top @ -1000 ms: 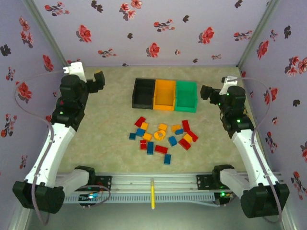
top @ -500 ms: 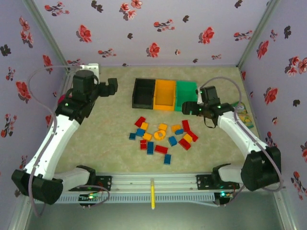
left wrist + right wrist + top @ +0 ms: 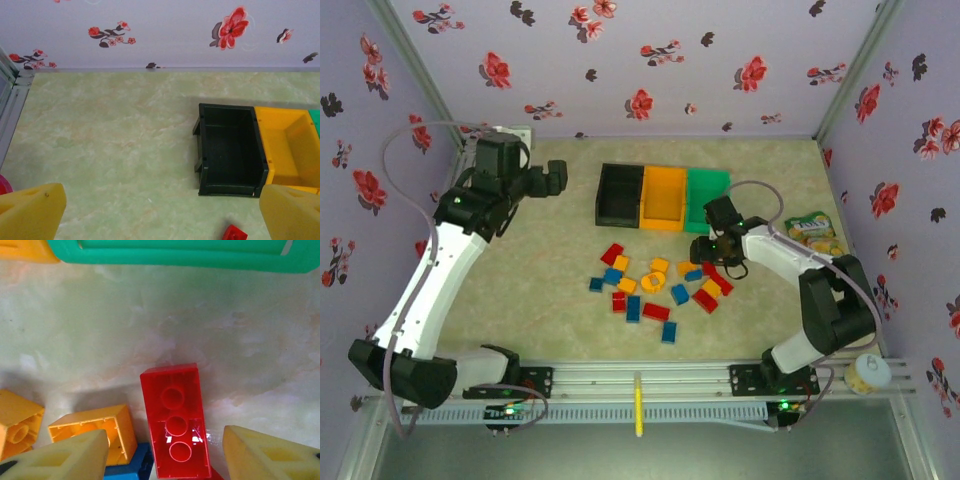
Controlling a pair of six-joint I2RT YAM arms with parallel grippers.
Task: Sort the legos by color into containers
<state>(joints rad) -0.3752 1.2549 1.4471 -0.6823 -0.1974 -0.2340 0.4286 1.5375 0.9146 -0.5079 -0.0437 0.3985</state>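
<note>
Right pincer (image 3: 165,434) spread astride 1 red lego (image 3: 175,415) — left pincer (image 3: 162,192) spread wide.

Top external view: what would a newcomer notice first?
The bright scatter of red, blue and orange-yellow legos mid-table, with the black bin, orange bin and green bin in a row behind. The right end effector hangs over the pile's right edge, straddling a red brick.

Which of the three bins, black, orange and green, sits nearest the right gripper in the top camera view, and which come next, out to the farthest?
Measured from the right gripper in the top view:
1. Green bin: just beyond the gripper, at the right end of the row.
2. Orange bin: middle of the row, beyond and to the left.
3. Black bin: left end of the row, farthest.
</note>
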